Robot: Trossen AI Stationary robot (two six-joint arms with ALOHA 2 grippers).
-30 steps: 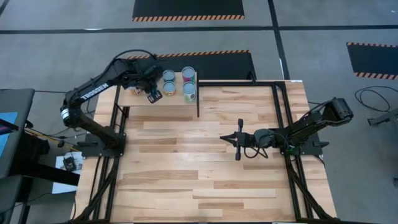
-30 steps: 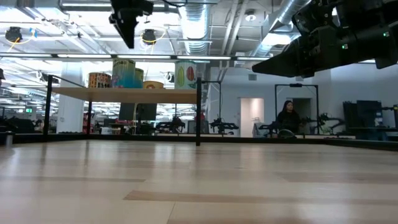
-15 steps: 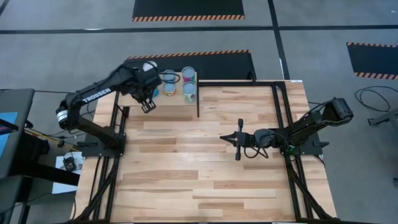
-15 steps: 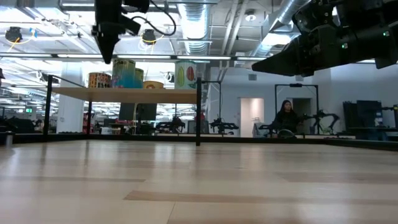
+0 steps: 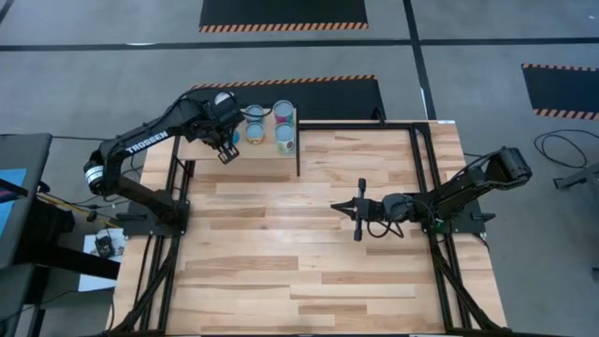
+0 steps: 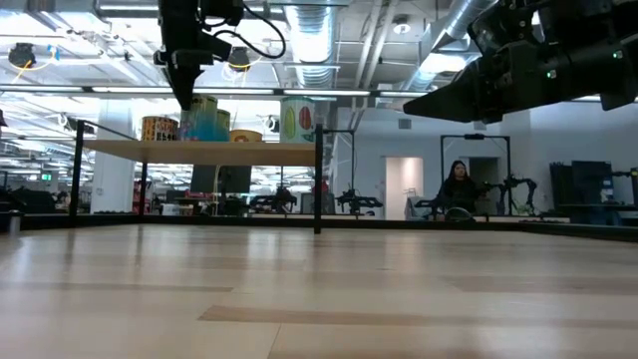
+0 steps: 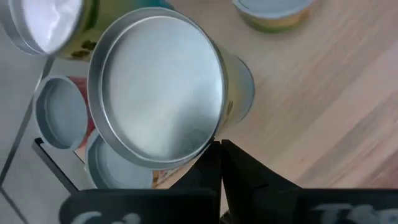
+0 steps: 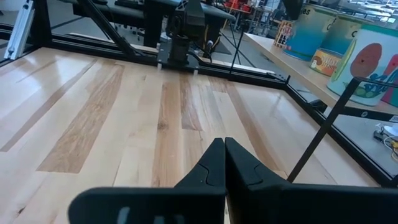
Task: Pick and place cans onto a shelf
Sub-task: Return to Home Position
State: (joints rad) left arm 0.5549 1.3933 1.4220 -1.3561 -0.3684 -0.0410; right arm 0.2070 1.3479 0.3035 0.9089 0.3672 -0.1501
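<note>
1. Both sets of jaws were pressed together on nothing. The right gripper (image 5: pixel 339 208) waited over the middle of the worktop (image 5: pixel 281 271), out of the way.
2. Farther off, the left gripper (image 5: pixel 225 155) hung above the shelf (image 5: pixel 267 151), just beside the nearest can, apparently free to pull away.
3. Beyond it, the cans (image 5: pixel 284 112) stood upright, spread along the shelf. The placing looked finished.
</note>
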